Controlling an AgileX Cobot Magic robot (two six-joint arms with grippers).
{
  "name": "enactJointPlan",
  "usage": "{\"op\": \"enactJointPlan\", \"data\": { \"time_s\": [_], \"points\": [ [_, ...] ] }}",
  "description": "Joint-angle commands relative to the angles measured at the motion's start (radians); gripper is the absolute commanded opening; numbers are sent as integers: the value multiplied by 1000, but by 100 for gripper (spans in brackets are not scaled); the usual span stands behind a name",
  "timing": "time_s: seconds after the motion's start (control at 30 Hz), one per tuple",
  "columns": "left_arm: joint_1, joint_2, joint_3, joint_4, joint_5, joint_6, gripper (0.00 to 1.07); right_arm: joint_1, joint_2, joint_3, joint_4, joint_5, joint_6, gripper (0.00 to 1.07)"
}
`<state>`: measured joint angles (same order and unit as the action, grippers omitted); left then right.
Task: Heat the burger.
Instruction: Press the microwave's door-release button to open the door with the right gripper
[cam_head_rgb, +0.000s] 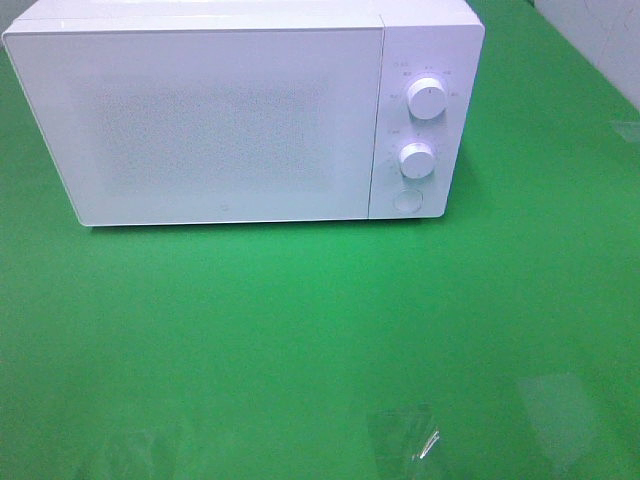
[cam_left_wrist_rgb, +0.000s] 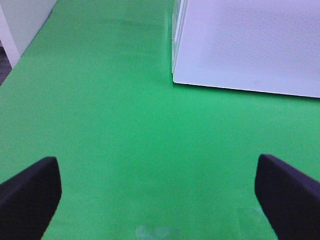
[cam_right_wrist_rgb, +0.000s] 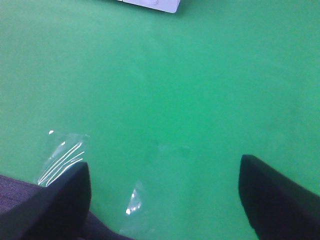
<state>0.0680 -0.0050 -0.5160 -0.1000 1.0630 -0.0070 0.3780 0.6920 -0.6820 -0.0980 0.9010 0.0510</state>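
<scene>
Your left gripper (cam_left_wrist_rgb: 159, 200) and right gripper (cam_right_wrist_rgb: 165, 200) both hang empty, black fingers (cam_left_wrist_rgb: 30, 195) wide apart, over the flat green cloth (cam_head_rgb: 300, 330). Farther, the white box-shaped microwave oven (cam_head_rgb: 245, 112) stands with door (cam_head_rgb: 190, 130) closed; the burger shows nowhere, perhaps inside, so next probably you turn its lower round white knob (cam_head_rgb: 417, 159).

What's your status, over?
Left gripper open, empty. Right gripper open, empty. Burger not in view. Microwave door shut.
</scene>
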Motion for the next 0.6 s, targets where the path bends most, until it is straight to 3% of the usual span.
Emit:
{"op": "enactJointPlan", "data": {
  "time_s": [0.03,0.23,0.6],
  "points": [
    [1,-16,0,-6,1,-4,100,-2,-68,-2,-1,60,-13,76],
    [1,-16,0,-6,1,-4,100,-13,-266,41,2,110,-18,76],
    [1,-16,0,-6,1,-4,100,-237,-552,127,58,126,-26,76]
  ]
}}
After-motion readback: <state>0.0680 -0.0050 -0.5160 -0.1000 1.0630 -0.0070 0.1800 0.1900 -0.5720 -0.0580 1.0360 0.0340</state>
